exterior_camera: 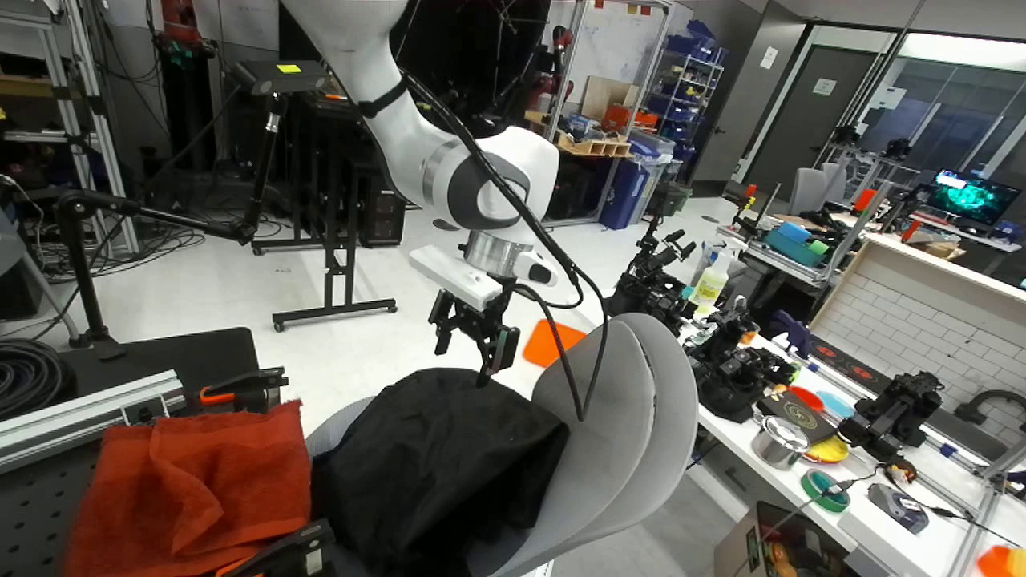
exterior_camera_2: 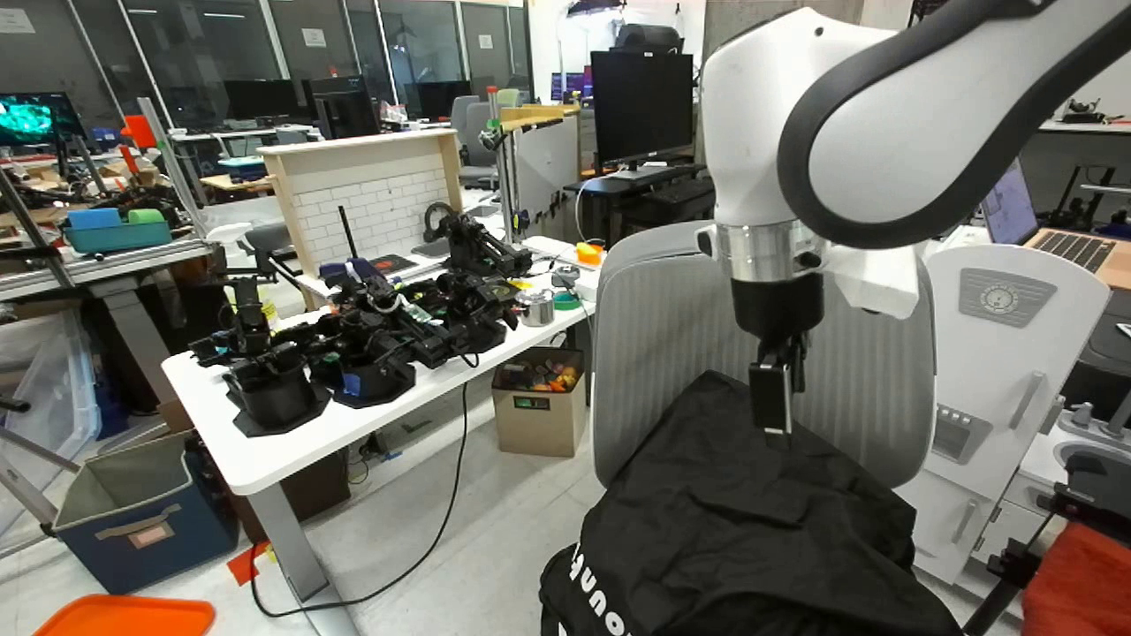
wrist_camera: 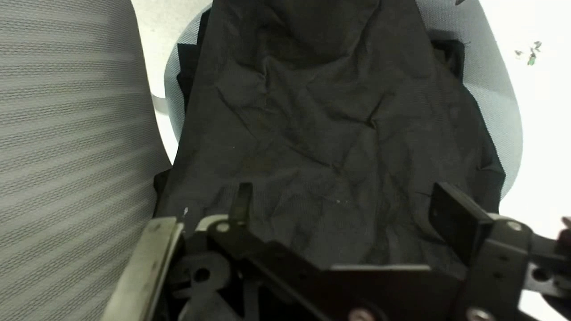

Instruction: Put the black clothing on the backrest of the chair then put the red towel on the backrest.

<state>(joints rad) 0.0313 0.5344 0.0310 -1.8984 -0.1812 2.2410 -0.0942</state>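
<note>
Big windows (exterior_camera_2: pixel 199 49) line the back of the room, at the upper left of the frame in an exterior view. Below them, a white table (exterior_camera_2: pixel 208 424) holds black machines (exterior_camera_2: pixel 380 375) and a shiny pot (exterior_camera_2: pixel 536 307). Near it is a gray chair (exterior_camera: pixel 625 441). A big, wrinkly heap of black cloth (exterior_camera: pixel 441 465) sits on its seat (wrist_camera: pixel 495 102), in front of the backrest (exterior_camera_2: pixel 654 327). Some white letters (exterior_camera_2: pixel 596 592) show on the cloth near the bottom of the frame.

Long and white, the robot arm (exterior_camera: pixel 409 144) hangs down from the top of the frame in both exterior views. Its gripper (wrist_camera: pixel 341 196) is over the black cloth and spread wide. Two fingers (wrist_camera: pixel 455 218) stand far apart in the wrist view, and cloth shows in the gap between them. Whether their tips touch the cloth, I can't tell.

At the lower left of the frame in an exterior view, a red towel (exterior_camera: pixel 192 481) lies on a dark table (exterior_camera: pixel 24 529). One black clamp (exterior_camera: pixel 248 389) is just beside its top edge, another by its bottom right corner.
</note>
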